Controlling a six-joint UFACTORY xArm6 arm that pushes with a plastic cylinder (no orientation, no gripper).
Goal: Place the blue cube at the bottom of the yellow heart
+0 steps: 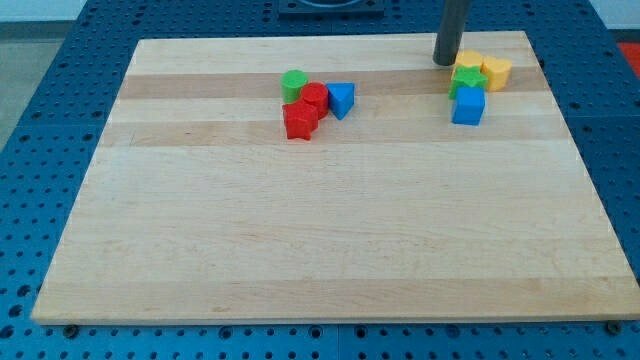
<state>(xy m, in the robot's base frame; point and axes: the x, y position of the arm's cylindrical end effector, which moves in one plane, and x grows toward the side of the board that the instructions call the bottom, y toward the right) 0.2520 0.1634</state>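
Note:
The blue cube [468,106] sits at the view's upper right of the wooden board [330,240]. A green star [467,80] touches its top side. Above the star lie two yellow blocks: a hexagon-like one [467,62] partly hidden behind the star, and the heart to its right. My tip [444,62] stands just left of the yellow blocks, up and left of the blue cube, apart from the cube.
A second cluster lies at the upper middle: a green cylinder [294,84], a red cylinder [315,97], a red star-like block [300,121] and a blue triangle [341,98]. The board's top edge is close behind my tip.

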